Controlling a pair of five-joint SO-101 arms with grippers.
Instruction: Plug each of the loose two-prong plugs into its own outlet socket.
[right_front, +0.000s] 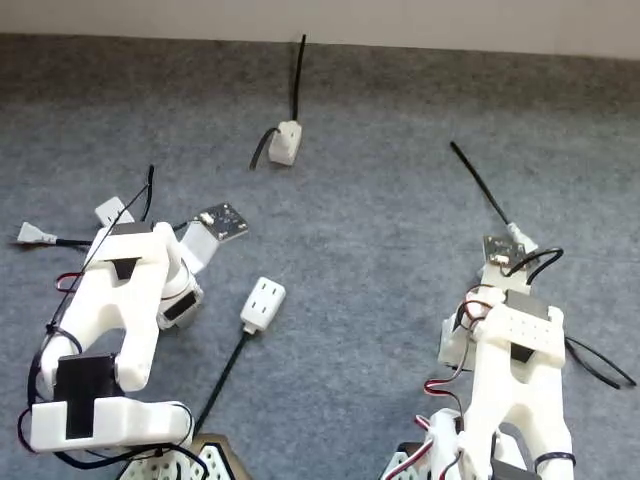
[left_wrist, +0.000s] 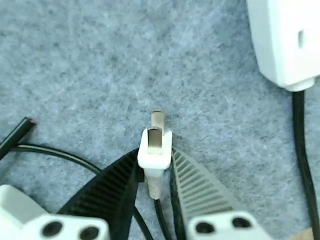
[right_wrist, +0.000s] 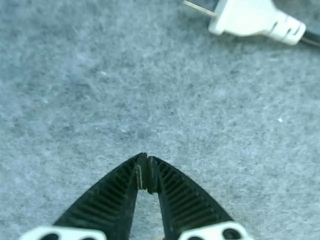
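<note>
1. One grey carpet (right_front: 380, 200) covering the table beneath both arms.
2. Left arm (right_front: 120, 300): white, at the left of the high view, folded forward and low from its base at the near edge. Wrist bent down toward the carpet, just beside the near socket.
3. Right arm (right_front: 515, 365): white, rising from the near edge at the right. Wrist tipped down over bare carpet, well apart from both sockets.
4. Near socket (right_front: 262, 303): white block lying flat between the two arms, closer to the left one. Black cord trailing back toward the near edge. Not touching the held plug.
5. Far socket (right_front: 285, 143): smaller white block at the far side of the carpet, well apart from both arms, with a black cord leading away from it.
6. Left gripper (left_wrist: 155, 157): one black finger and one grey finger closed in from either side, pinching the held plug by its white body.
7. Right gripper (right_wrist: 148, 172): ribbed black jaws pressed together tip to tip, pointed down at the carpet.
8. Held plug (left_wrist: 155, 146): white, with two flat prongs pointing away from the gripper and clear of any socket. Black cord running back between the fingers.
9. Loose plug (right_wrist: 250, 20): white, flat on the carpet ahead of the right gripper and apart from it, prongs pointing sideways.
10. Cut cable end (left_wrist: 25, 123): black, resting on the carpet near the left gripper.
</note>
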